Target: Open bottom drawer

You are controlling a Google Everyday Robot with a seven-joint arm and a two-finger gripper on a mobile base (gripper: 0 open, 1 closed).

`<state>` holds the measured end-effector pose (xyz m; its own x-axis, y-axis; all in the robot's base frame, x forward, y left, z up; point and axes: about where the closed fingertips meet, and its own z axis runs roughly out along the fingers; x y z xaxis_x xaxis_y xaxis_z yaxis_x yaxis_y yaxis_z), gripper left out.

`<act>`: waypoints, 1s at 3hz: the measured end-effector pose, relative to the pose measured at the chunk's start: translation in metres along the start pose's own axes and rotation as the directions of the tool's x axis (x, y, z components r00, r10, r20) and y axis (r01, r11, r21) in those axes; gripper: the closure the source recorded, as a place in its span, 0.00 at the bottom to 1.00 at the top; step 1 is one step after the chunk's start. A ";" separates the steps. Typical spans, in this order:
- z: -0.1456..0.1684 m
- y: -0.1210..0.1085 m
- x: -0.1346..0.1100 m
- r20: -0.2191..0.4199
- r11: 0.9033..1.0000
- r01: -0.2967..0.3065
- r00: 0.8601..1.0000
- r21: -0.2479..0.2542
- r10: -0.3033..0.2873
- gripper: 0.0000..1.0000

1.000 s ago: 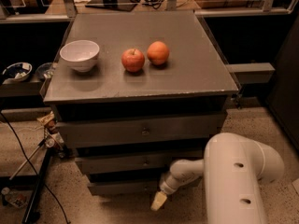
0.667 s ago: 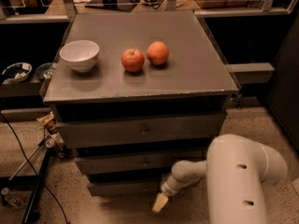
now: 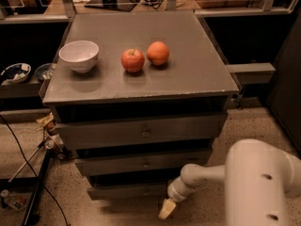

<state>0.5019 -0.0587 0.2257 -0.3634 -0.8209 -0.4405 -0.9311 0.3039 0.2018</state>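
Note:
The bottom drawer [image 3: 127, 190] is the lowest and narrowest grey front of the three-drawer stack, low in the camera view. Its knob shows. The top drawer [image 3: 141, 132] and middle drawer [image 3: 143, 164] each carry a small central knob. My gripper [image 3: 165, 209] hangs at the end of the white arm [image 3: 254, 182], just right of and slightly below the bottom drawer's right end, near the floor. It points down and to the left.
On the grey cabinet top [image 3: 197, 74] stand a white bowl [image 3: 79, 55], a red apple [image 3: 133, 60] and an orange [image 3: 158, 53]. Cables and a black stand [image 3: 37, 192] lie on the speckled floor at the left. A shelf with dishes [image 3: 16, 72] is at far left.
The arm's body has shifted slightly right. The gripper stays by the bottom drawer's right end.

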 end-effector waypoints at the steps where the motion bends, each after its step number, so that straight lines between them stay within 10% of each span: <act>1: -0.031 0.015 0.007 0.065 1.000 -0.015 0.998 -0.007 0.016 0.00; 3: 0.010 -0.022 -0.013 0.021 0.999 0.004 1.000 0.054 -0.005 0.00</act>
<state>0.5270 -0.0502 0.2186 -0.3595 -0.8119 -0.4600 -0.9328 0.3264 0.1529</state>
